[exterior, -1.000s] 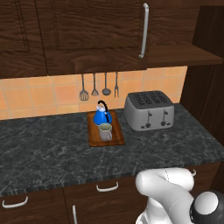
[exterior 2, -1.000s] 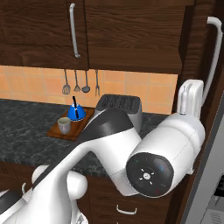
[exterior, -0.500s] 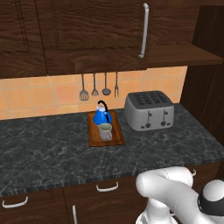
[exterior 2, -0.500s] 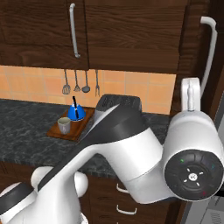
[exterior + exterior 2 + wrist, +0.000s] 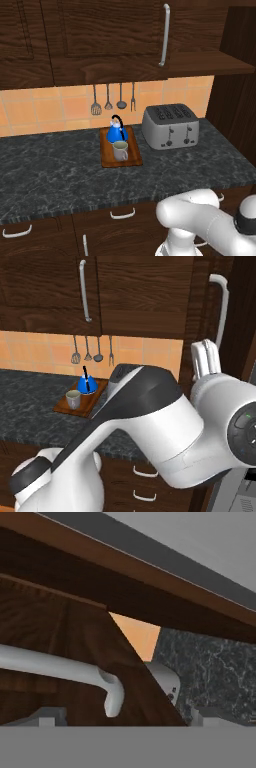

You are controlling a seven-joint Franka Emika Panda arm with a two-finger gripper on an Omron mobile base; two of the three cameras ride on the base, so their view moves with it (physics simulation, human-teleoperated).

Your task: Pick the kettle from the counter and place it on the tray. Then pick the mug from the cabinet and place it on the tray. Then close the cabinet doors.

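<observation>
The blue kettle [image 5: 116,132] [image 5: 86,385] and the grey mug [image 5: 120,150] [image 5: 73,400] both stand on the wooden tray [image 5: 131,161] [image 5: 65,407] on the dark counter [image 5: 50,175]. The left cabinet door [image 5: 110,35] is shut. The right cabinet door [image 5: 202,301] stands swung out, leaving the cabinet's shelf base [image 5: 210,62] bare. My gripper [image 5: 207,356] [image 5: 128,717] is open, right at this door's grey bar handle [image 5: 220,306] [image 5: 60,667]. The handle's lower end lies between its widely spread fingertips [image 5: 50,714].
A silver toaster [image 5: 170,126] [image 5: 165,682] stands on the counter to the right of the tray. Several utensils [image 5: 112,97] [image 5: 92,351] hang on the orange tiled wall. Drawers with curved handles [image 5: 122,214] sit below the counter. My own arm blocks much of the right base view.
My arm has swung, and the hand and the right door's handle have shifted slightly left together in the right base view. Kettle, mug and tray have not moved.
</observation>
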